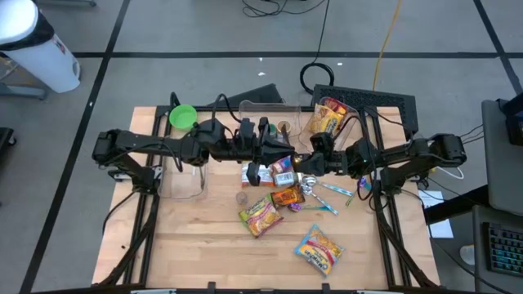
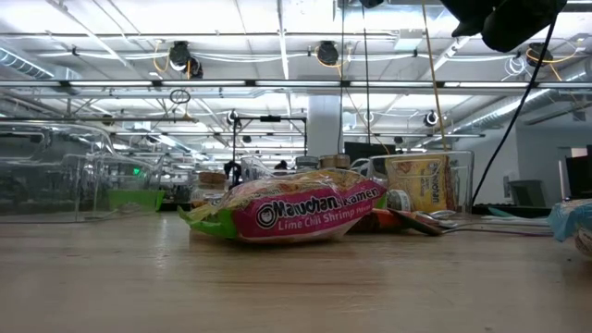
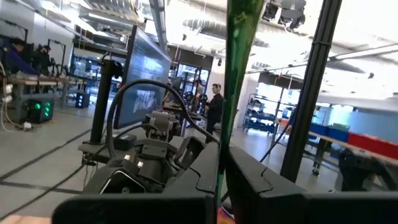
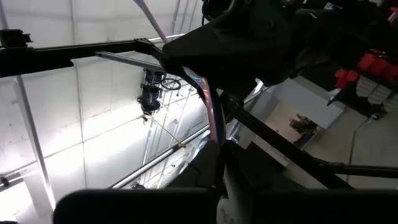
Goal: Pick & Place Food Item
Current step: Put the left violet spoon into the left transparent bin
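The left gripper (image 1: 274, 169) is pinching a food packet (image 1: 282, 173) in closed jaws above the middle of the surface (image 1: 204, 245); the right gripper (image 1: 304, 166), jaws closed too, is clamping the packet's other edge. I judge this a handover, calling for one release. Beyond the packet, the clear bin (image 1: 331, 116) is sitting near the surface's far edge, with open room nearer.

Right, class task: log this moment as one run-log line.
left gripper: shut on green packet edge | right gripper: shut on packet edge | both above mid-table | ramen packet: lying on table
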Robot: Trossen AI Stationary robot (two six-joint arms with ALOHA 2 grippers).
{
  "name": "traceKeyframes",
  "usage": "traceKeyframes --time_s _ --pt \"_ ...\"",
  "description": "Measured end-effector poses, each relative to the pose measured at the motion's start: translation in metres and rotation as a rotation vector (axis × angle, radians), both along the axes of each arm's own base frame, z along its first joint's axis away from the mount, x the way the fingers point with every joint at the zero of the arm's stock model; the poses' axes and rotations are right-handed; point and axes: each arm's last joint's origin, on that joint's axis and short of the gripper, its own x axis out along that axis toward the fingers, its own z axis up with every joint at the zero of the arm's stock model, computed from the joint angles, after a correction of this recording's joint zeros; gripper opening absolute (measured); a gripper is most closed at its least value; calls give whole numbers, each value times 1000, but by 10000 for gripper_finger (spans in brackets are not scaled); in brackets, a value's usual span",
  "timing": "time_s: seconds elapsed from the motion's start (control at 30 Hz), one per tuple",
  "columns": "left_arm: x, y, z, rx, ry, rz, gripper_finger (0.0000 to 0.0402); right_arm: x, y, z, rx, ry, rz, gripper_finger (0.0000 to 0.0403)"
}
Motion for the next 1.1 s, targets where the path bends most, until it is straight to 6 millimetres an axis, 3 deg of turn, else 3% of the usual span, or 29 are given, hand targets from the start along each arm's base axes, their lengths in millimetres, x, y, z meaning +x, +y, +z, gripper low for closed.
traceKeyframes --time_s 0.37,0.6,0.83,1.1 --pt "0 1 1 -176 11 1 32 0 -1 0 4 -3 -8 2" --pt "0 7 2 -256 6 12 103 -3 -6 5 -3 -39 -31 1" --pt "-1 16 5 -266 -18 25 184 -16 -26 17 -42 -74 -75 1" --pt "-10 27 13 -249 -42 19 217 -43 -52 29 -160 76 -146 0"
